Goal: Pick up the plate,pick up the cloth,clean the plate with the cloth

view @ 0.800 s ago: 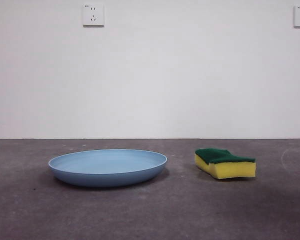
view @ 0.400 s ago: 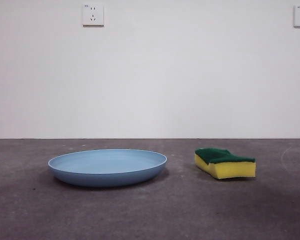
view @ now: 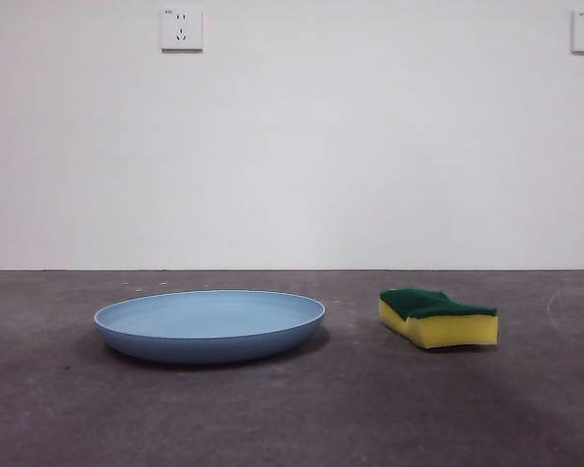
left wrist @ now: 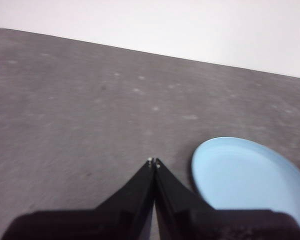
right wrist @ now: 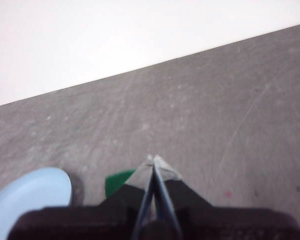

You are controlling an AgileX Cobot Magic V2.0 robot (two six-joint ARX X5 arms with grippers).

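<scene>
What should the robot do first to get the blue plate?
Probably open the left end effector and lower it toward the plate. Its jaws are shut and above the table, with the plate's rim just beside them. The plate lies flat and untouched; the sponge sits apart, near the shut right end effector.

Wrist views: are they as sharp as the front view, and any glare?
Front view: plate and sponge sharp, soft shadows beneath, no glare. Left wrist view: table slightly blurred. Right wrist view: softer still, sponge only a green sliver behind the right gripper.
</scene>
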